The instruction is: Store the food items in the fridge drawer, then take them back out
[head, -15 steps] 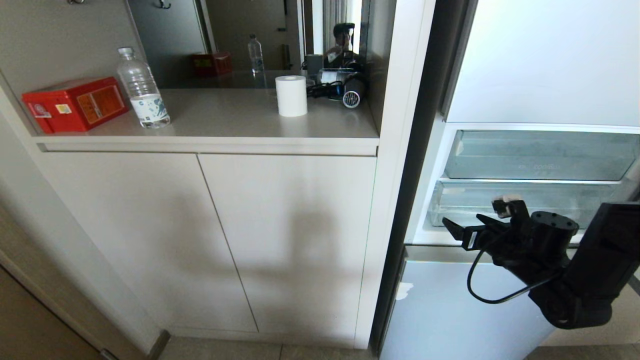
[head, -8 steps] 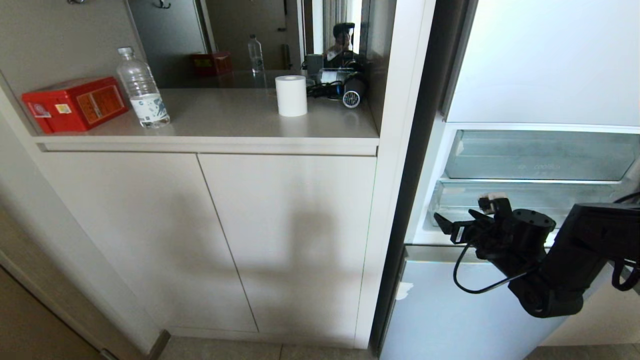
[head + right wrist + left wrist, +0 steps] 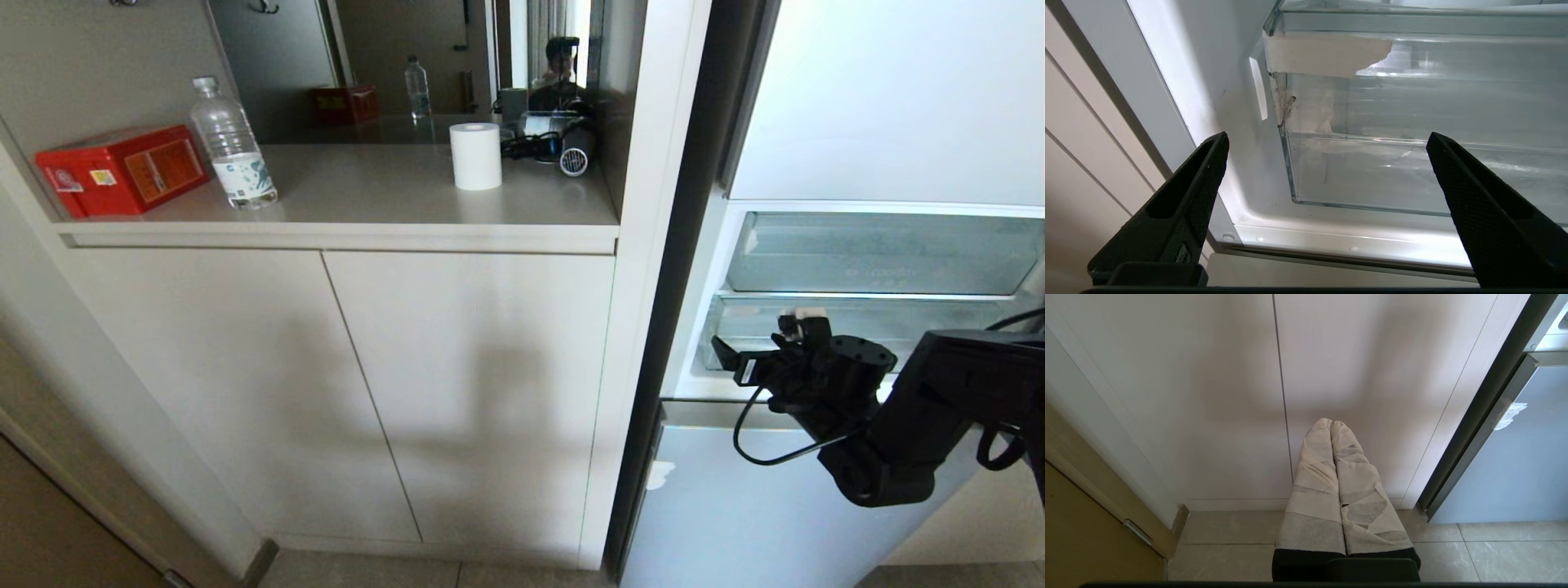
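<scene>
The fridge drawer [image 3: 849, 335] sits low in the open fridge at the right of the scene, a wide bin of clear plastic with a tall see-through front wall. In the right wrist view the fridge drawer [image 3: 1412, 171] shows a scrap of white tape [image 3: 1327, 53] stuck at its upper left corner and some grime down that edge. Nothing can be seen inside it through the wall. Above it sits a shallower clear-fronted tray [image 3: 882, 253], which also looks empty. No food item shows in any view.

The right end effector [image 3: 755, 351] hangs just in front of the drawer's left part, its two black fingers [image 3: 1192, 192] spread wide with nothing between them. The left end effector [image 3: 1331, 424] is low, facing the pale cabinet doors [image 3: 1208, 396], its tape-wrapped fingers pressed together and empty.

On the tabletop [image 3: 367, 196] to the left stand a red box [image 3: 122, 167], a clear water bottle [image 3: 233, 147], a white paper roll [image 3: 476, 155] and a hairdryer [image 3: 571, 147]. A mirror [image 3: 457, 57] behind them reflects a person.
</scene>
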